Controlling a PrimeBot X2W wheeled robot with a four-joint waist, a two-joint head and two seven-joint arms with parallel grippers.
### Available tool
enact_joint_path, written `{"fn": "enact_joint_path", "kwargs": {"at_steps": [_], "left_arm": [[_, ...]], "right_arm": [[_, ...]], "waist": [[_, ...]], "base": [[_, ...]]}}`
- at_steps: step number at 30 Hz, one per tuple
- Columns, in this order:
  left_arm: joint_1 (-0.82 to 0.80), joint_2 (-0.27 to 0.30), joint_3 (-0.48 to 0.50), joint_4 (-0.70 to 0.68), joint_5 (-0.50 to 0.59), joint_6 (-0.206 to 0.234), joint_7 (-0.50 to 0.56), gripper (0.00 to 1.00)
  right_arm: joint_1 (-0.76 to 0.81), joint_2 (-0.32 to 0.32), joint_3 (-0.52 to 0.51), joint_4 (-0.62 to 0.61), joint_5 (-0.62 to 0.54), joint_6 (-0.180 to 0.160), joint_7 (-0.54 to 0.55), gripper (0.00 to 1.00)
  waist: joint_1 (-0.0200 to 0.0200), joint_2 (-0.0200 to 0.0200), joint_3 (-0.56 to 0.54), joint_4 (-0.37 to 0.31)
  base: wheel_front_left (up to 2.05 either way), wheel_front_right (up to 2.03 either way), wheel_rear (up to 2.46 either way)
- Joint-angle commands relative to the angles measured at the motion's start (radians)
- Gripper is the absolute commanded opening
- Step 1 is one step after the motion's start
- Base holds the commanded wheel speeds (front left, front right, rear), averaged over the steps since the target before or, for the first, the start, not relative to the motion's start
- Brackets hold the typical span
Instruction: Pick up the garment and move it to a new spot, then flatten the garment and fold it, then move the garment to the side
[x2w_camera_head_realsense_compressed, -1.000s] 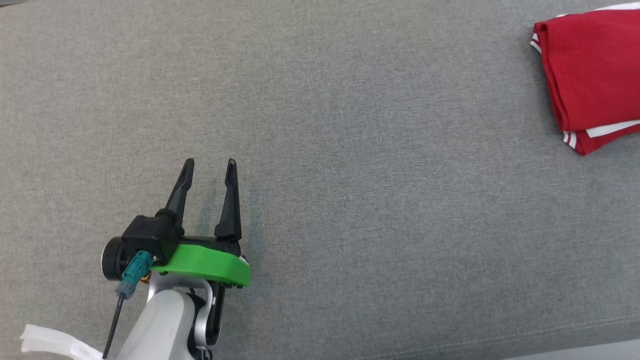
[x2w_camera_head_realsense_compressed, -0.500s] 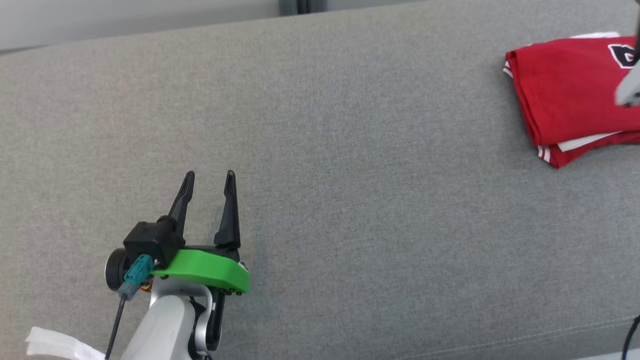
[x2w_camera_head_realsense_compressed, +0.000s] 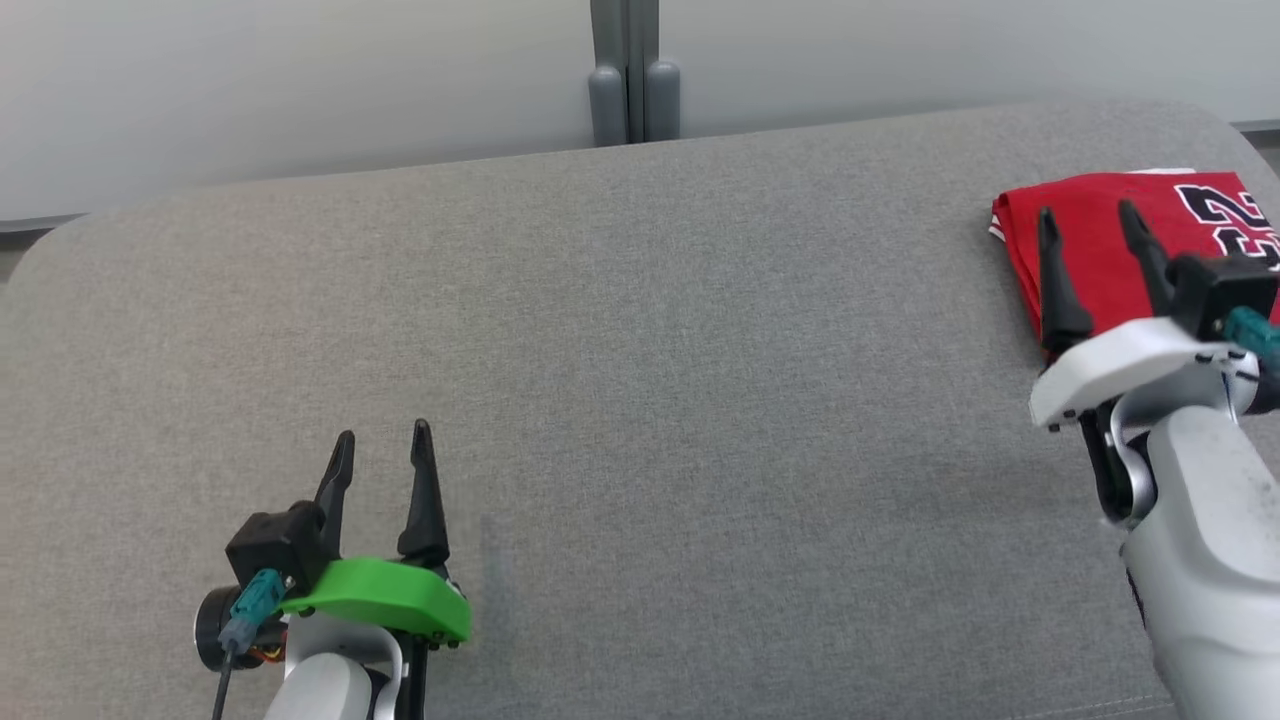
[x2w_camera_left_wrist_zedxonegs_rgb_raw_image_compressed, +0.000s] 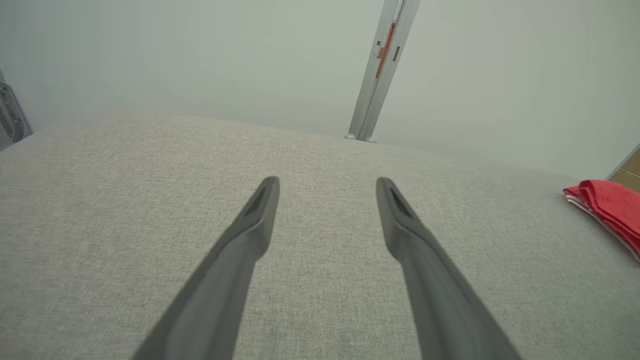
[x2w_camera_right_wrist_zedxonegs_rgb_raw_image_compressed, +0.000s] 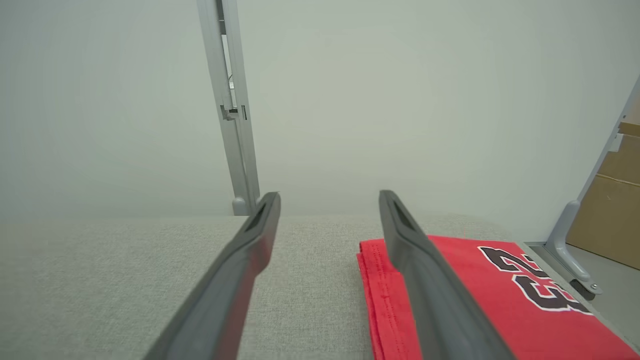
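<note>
Red cloth, the folded garment (x2w_camera_head_realsense_compressed: 1095, 270), lies at the far right end of a grey upholstered cushion (x2w_camera_head_realsense_compressed: 700, 350), near its rounded corner, with a black number edged in white showing on its top face and thin white stripes at its left hem. The right gripper (x2w_camera_head_realsense_compressed: 1085, 210) sits at that end, its two dark fingers apart with bare space between them, clamped on nothing. In the head view they overlap the garment's left part. In the right wrist view the right gripper (x2w_camera_right_wrist_zedxonegs_rgb_raw_image_compressed: 328, 194) has one finger over grey fabric and the other over the garment's (x2w_camera_right_wrist_zedxonegs_rgb_raw_image_compressed: 525, 330) stitched left edge; whether either tip touches the cloth I cannot tell. A white collar (x2w_camera_head_realsense_compressed: 1130, 360) sits behind those fingers. The left gripper (x2w_camera_head_realsense_compressed: 384, 432) is at the near left of the cushion, well apart from the garment, with a green collar (x2w_camera_head_realsense_compressed: 380, 605) at its wrist. In the left wrist view the left gripper (x2w_camera_left_wrist_zedxonegs_rgb_raw_image_compressed: 327, 181) is likewise spread and empty above plain grey fabric, and the garment (x2w_camera_left_wrist_zedxonegs_rgb_raw_image_compressed: 607, 202) shows as a red bundle at the far right. Behind the cushion stand a pale wall (x2w_camera_head_realsense_compressed: 300, 80) and an upright grey metal post (x2w_camera_head_realsense_compressed: 628, 70). A cardboard box (x2w_camera_right_wrist_zedxonegs_rgb_raw_image_compressed: 612, 210) stands past the garment on the right.
</note>
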Motion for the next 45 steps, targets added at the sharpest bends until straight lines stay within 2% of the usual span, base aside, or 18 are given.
{"fn": "enact_joint_path", "kwargs": {"at_steps": [1,10,17,21,27,45], "left_arm": [[0.017,0.001,0.007,0.001,0.015,0.000,-0.004,1.00],[0.089,-0.010,0.035,-0.002,0.044,-0.004,-0.004,1.00],[0.116,-0.021,0.026,-0.013,0.080,-0.014,-0.004,1.00],[0.114,-0.032,0.019,-0.009,0.080,-0.029,-0.004,1.00],[0.115,-0.041,0.022,0.000,0.081,-0.033,-0.004,1.00],[0.098,-0.048,0.029,0.009,0.113,-0.042,-0.004,1.00]], "right_arm": [[0.043,0.015,-0.015,-0.031,-0.009,-0.002,-0.003,1.00],[0.311,0.146,-0.118,-0.303,-0.085,-0.002,-0.003,1.00],[0.457,0.182,-0.116,-0.433,-0.077,-0.002,0.011,1.00],[0.525,0.182,-0.111,-0.466,-0.031,-0.002,0.017,1.00],[0.566,0.182,-0.111,-0.469,-0.035,-0.002,0.014,1.00],[0.557,0.183,-0.075,-0.442,-0.024,-0.002,0.005,1.00]], "waist": [[0.0000,0.0000,-0.025,0.025],[0.0000,0.0000,-0.045,0.066],[0.0000,0.0000,-0.047,0.086],[0.0000,0.0000,-0.050,0.100],[0.0000,0.0000,-0.048,0.099],[0.0000,0.0000,-0.046,0.094]], "base": [[0.00,0.00,0.00],[0.00,0.00,0.00],[0.00,0.00,0.00],[0.00,0.00,0.00],[0.00,0.00,0.00],[0.00,0.00,0.00]]}}
